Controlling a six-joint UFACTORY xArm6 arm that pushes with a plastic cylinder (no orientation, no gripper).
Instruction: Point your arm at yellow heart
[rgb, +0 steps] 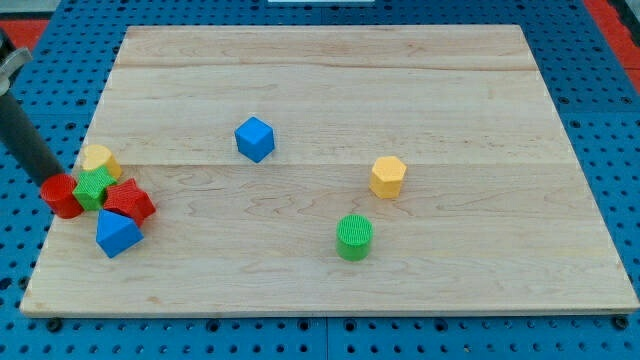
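Note:
The yellow heart (99, 159) lies at the board's left edge, at the top of a tight cluster of blocks. Just below it sits a green star (93, 188), with a red cylinder (62, 196) to the left of the star. My dark rod comes in from the view's upper left. My tip (51, 180) rests at the top edge of the red cylinder, a short way left of and slightly below the yellow heart, not touching it.
A red star (130, 202) and a blue block (117, 233) complete the cluster. A blue cube (255, 139) lies left of centre. A yellow hexagon (388, 177) and a green cylinder (353, 237) lie right of centre. The wooden board (330, 60) rests on a blue pegboard.

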